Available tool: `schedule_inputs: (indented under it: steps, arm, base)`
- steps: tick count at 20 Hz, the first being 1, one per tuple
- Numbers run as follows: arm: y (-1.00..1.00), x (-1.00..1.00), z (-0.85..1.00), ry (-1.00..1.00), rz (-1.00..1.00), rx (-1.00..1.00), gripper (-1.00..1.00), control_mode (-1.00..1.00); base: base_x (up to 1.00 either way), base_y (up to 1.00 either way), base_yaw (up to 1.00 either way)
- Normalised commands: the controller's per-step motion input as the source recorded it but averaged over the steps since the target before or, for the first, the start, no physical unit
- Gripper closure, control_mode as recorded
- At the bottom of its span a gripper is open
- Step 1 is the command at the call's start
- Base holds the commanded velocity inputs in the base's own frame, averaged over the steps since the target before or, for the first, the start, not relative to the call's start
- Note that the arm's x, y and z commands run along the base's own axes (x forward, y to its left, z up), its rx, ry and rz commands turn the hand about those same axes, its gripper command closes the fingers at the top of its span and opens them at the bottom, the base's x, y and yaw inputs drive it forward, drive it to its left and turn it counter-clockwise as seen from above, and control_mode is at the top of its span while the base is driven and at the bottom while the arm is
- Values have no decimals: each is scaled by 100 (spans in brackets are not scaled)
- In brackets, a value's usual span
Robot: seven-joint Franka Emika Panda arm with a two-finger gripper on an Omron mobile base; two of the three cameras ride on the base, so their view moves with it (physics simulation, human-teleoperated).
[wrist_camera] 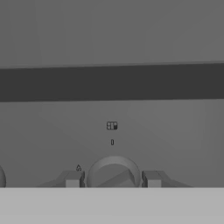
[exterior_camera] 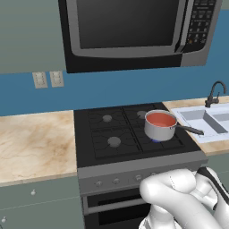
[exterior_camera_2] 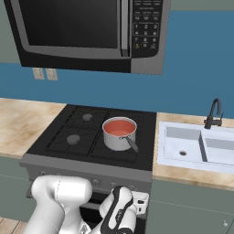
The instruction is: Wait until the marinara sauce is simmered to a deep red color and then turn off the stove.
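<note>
marinara sauce in the left base view is an orange-red disc inside a small steel saucepan on the front right burner of the stove, the pan's dark handle pointing right toward the sink. a blue flame shows beneath the pan. a microwave hangs above, and the white arm bends low in front of the oven door.

right base view: the sauce sits in the pan at the cooktop's right side, near the front, handle angled toward the camera. the faucet stands behind the sink basins. the arm reaches down toward the grey knob panel.

hand view: the gripper faces the grey front panel, one round knob between its two fingertips. the jaws stand narrow, flanking the knob closely; whether they press it i cannot tell.
</note>
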Motion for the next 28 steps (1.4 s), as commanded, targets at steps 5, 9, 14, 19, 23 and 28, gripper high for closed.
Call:
schedule_inputs:
  steps: [5, 9, 14, 19, 23, 28]
  arm:
    - [0, 0, 0, 0, 0, 0, 100, -100]
    - [0, 0, 0, 0, 0, 0, 100, -100]
    - [0, 0, 0, 0, 0, 0, 100, -100]
    - [0, 0, 0, 0, 0, 0, 100, -100]
    - [0, 0, 0, 0, 0, 0, 100, -100]
    - [0, 0, 0, 0, 0, 0, 100, -100]
  base:
    - [0, 0, 0]
    - [0, 0, 0]
    - [0, 0, 0]
    - [0, 0, 0]
    - [0, 0, 0]
    - [0, 0, 0]
